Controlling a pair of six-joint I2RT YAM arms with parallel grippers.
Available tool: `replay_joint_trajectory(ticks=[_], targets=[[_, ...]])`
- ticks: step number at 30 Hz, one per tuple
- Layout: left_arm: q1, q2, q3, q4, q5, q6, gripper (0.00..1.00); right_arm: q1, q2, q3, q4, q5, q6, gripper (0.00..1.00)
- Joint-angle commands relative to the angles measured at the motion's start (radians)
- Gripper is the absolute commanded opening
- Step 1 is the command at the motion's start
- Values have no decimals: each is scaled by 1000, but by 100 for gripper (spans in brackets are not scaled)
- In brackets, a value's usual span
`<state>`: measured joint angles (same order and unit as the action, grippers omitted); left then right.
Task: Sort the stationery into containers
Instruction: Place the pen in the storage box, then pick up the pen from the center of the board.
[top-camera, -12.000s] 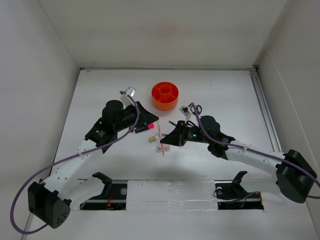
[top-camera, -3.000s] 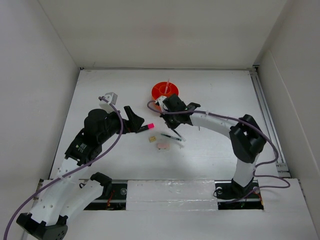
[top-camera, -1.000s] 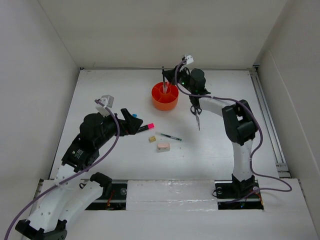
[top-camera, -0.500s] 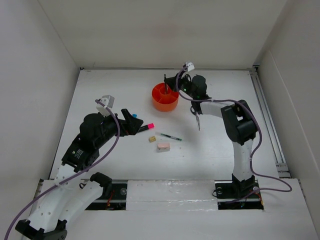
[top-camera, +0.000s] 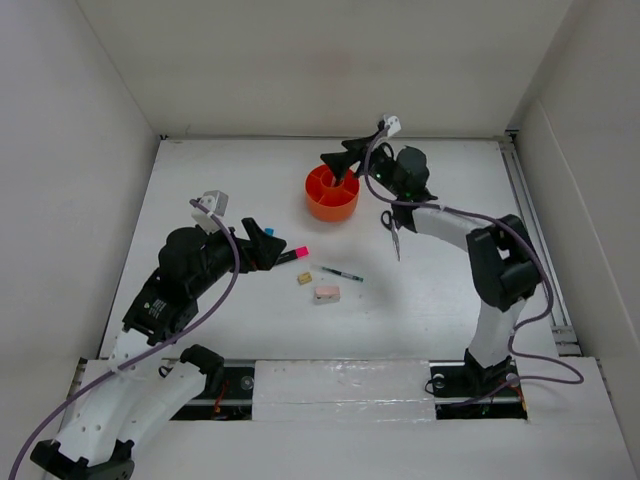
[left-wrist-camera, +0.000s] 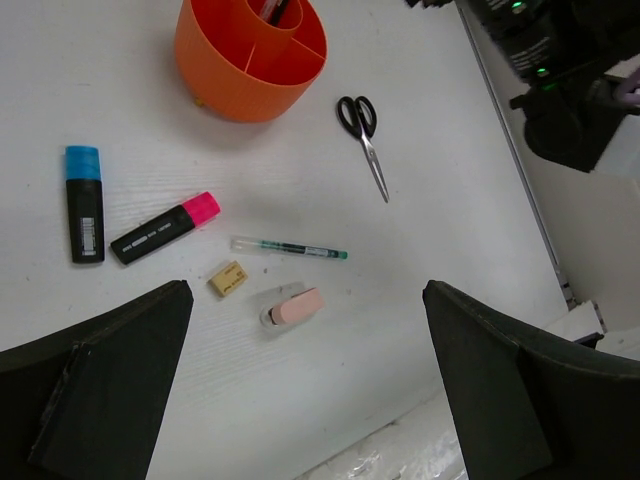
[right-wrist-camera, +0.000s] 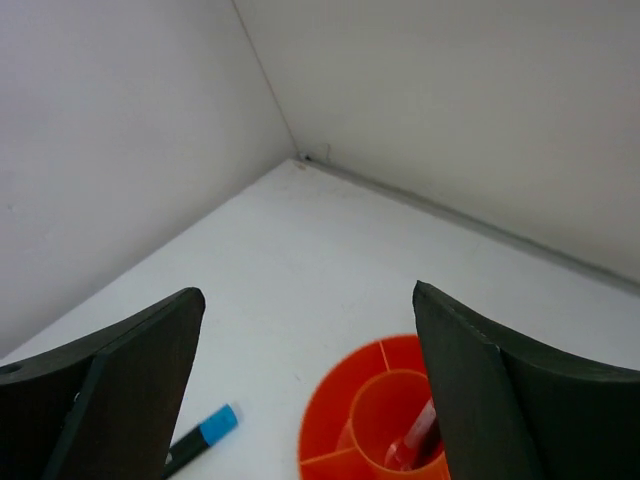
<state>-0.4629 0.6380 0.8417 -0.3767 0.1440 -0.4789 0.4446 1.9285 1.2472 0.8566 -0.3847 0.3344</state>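
Top external view: the orange organiser stands on the bench near the middle of the far edge. The right tool hangs over it with its fingers spread wide and nothing between them. In the right wrist view a pink-red pencil stands tilted in the organiser's round centre cup.

The left tool is spread wide too, empty, above the loose items in the middle of the bench. Its wrist view shows them all lying flat. The blue-capped highlighter and pink-capped highlighter lie near each other, apart, on the side toward the left edge. A slim pen lies beside them, with the tan eraser and pinkish eraser just on its near side, not touching. The scissors lie closed, beside the organiser toward the right edge.
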Motion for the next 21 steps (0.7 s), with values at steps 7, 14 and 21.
replay_joint_trajectory(ticks=[7, 14, 21], targets=[[1, -15, -4, 39, -44, 2, 100, 45, -358, -37, -572, 81, -127, 85], [1, -24, 14, -31, -240, -72, 100, 228, -480, -302, -809, 121, -187, 82], [1, -24, 14, -31, -244, -86, 100, 292, -528, -402, -823, 220, -140, 71]])
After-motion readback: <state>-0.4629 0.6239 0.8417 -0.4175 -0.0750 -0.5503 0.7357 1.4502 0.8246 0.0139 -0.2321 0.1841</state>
